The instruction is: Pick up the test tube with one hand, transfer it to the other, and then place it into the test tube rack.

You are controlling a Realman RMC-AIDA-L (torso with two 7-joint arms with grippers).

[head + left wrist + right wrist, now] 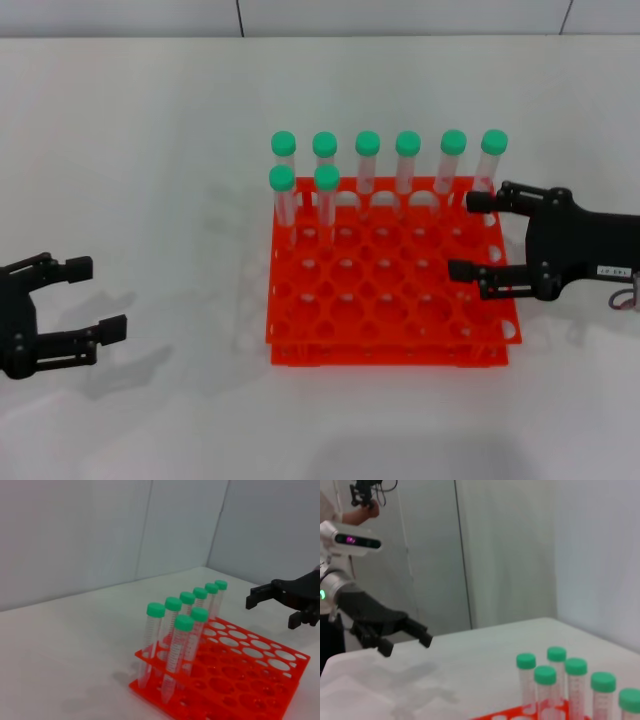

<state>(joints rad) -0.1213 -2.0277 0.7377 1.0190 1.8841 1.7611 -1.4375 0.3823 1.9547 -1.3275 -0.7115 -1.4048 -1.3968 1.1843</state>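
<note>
The orange-red test tube rack (390,352) stands at the table's middle. Several green-capped clear test tubes (367,165) stand upright in its back row, and two more (327,200) stand in the second row at the left. I cannot tell which is the task's tube. My right gripper (466,236), with a white label, is open and empty at the rack's right edge, near the back right tube (490,160). My left gripper (98,298) is open and empty, far left of the rack. The rack (260,680) and tubes (182,635) also show in the left wrist view.
The white table (150,150) ends at a pale wall behind. In the right wrist view, the left gripper (406,645) hangs over the table beyond the tubes (555,675), and a person's hand (362,512) shows in the background.
</note>
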